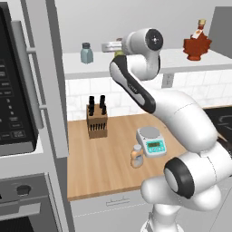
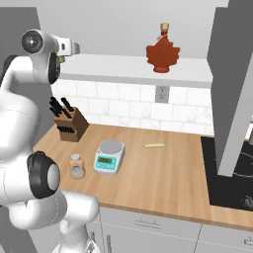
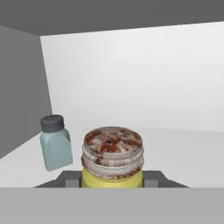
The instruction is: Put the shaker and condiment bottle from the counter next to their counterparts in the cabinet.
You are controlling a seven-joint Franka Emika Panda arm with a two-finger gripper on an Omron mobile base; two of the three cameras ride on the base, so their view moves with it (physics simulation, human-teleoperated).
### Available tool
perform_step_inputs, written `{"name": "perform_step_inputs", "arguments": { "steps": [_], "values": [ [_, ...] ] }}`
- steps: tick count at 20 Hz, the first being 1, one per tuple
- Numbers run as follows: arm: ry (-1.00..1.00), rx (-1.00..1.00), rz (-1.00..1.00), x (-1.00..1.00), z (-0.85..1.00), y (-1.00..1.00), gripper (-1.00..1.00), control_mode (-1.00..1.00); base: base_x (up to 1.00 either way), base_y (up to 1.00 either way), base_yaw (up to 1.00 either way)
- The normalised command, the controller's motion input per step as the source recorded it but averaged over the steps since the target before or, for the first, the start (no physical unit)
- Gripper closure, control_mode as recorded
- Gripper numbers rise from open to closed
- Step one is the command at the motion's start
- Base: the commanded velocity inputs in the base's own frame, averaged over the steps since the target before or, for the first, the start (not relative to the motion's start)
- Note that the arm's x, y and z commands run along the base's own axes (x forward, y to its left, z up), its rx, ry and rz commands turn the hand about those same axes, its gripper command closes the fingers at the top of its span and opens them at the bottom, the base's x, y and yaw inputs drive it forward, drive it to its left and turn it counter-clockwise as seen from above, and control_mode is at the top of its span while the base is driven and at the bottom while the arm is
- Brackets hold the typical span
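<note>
1. Here the gripper [image 3: 112,181] is holding the shaker [image 3: 112,159] between its two dark fingers [image 3: 70,179], and the jaws are sitting closed against the yellow body on both sides.
2. In the hand view the shaker's rust-spotted cap is pointing toward the camera, and the white shelf of the cabinet [image 3: 183,148] is lying behind it.
3. The grey-green shaker [image 3: 56,146] with the dark cap is standing upright on that shelf, just beside the held shaker and closer to the grey side wall; I think they are not touching, but this angle is making it hard to judge.
4. In the left base view the arm is reaching up to the shelf, with the grey-green shaker [image 1: 86,53] standing to the left of the hand.
5. The red maple-leaf bottle [image 2: 162,51] is standing on the same shelf, well apart from the hand.
6. The condiment bottle [image 1: 137,156] is standing upright on the counter [image 1: 99,167], just beside the kitchen scale [image 1: 151,141].
7. A knife block [image 2: 69,126] is resting at the back of the counter, near the tile wall.
</note>
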Motion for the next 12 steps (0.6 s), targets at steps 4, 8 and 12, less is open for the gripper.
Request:
{"name": "perform_step_inputs", "arguments": {
  "steps": [4, 8, 12],
  "values": [
    [0.00, 0.00, 0.00, 0.27, -0.21, 0.00, 1.00, -1.00, 0.00, 0.00, 0.00],
    [0.00, 0.00, 0.00, 0.24, -0.22, 0.00, 1.00, -1.00, 0.00, 0.00, 0.00],
    [0.00, 0.00, 0.00, 0.25, -0.08, 0.00, 1.00, -1.00, 0.00, 0.00, 0.00]
  ]
}}
